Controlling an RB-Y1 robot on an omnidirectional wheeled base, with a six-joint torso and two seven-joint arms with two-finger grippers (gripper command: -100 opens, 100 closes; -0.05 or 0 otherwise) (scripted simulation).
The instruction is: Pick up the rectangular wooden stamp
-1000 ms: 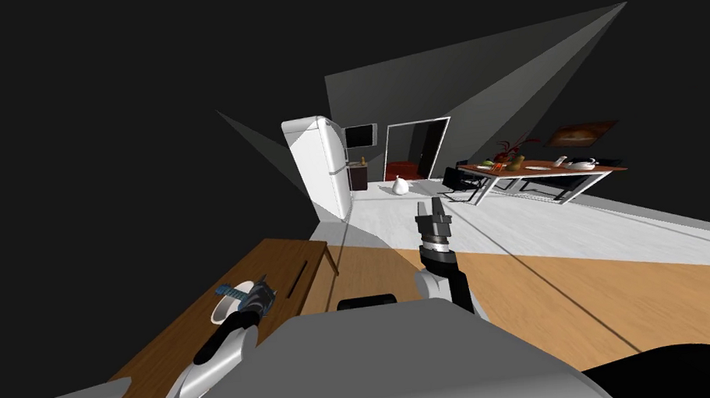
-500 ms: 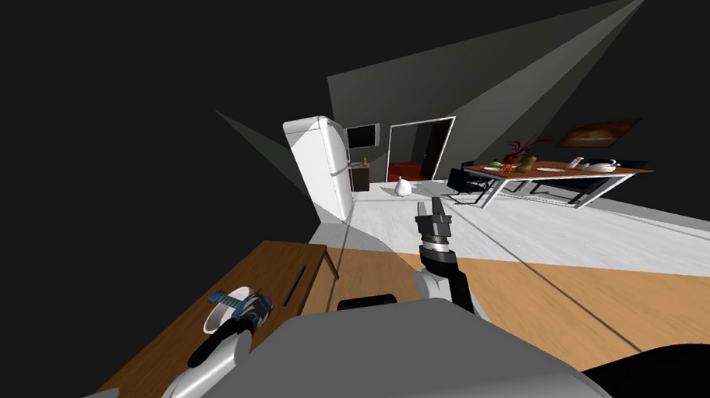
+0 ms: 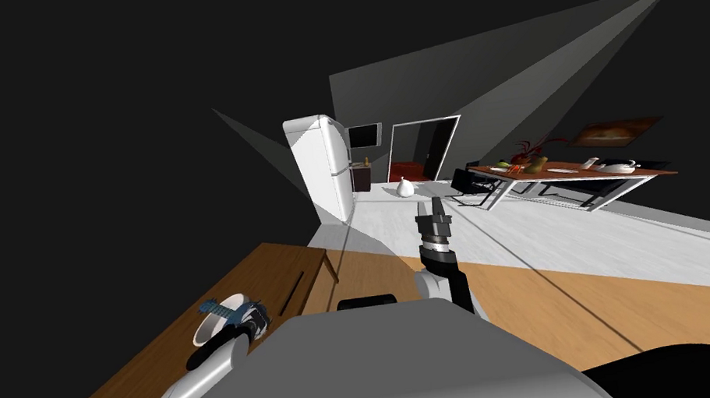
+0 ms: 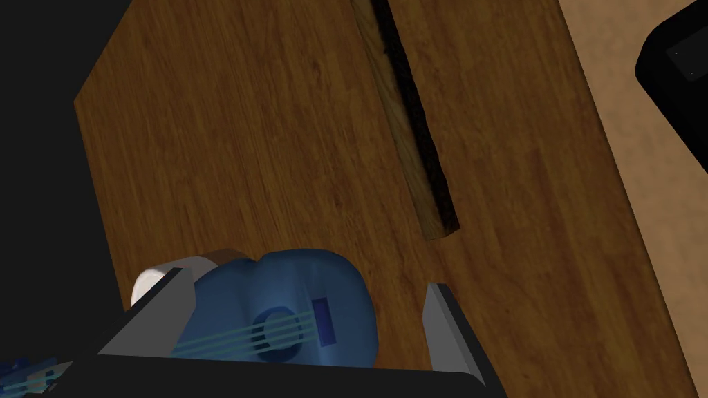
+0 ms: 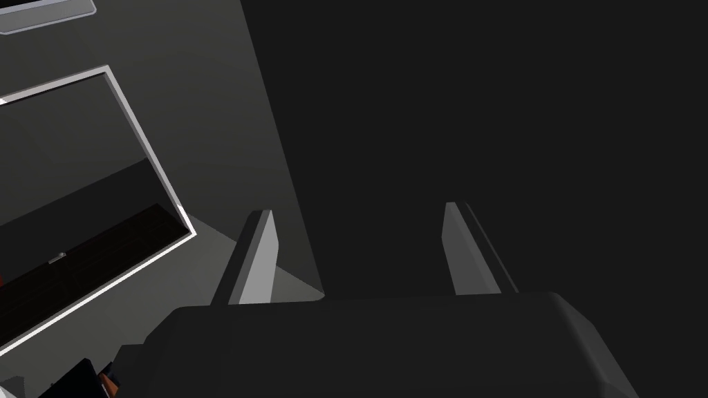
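I'm working with the left gripper [image 4: 306, 278], whose 2 fingers stand wide apart and hold nothing; under and between them sits a blue toy guitar [image 4: 304, 311], with the rim of a white bowl [image 4: 148, 280] just outside one finger. That is not what I'm after. The piece I take for the stamp [image 4: 399, 145] is a long, narrow wooden bar lying flat on the brown table [image 4: 242, 138]. It lies ahead of the jaws and a little off toward the finger on the side away from the bowl, its near end just past that fingertip and apart from it. Its long axis runs away from the jaws, roughly along the line they point, so I judge the fingers would close across its narrow width if I shift forward and sideways off the guitar. From the head camera the bar [image 3: 296, 279] lies just beyond the left gripper [image 3: 254, 317]. The right gripper [image 5: 356, 211] is also spread and empty; it is raised well clear of the table [image 3: 432, 207], so the left arm is much nearer
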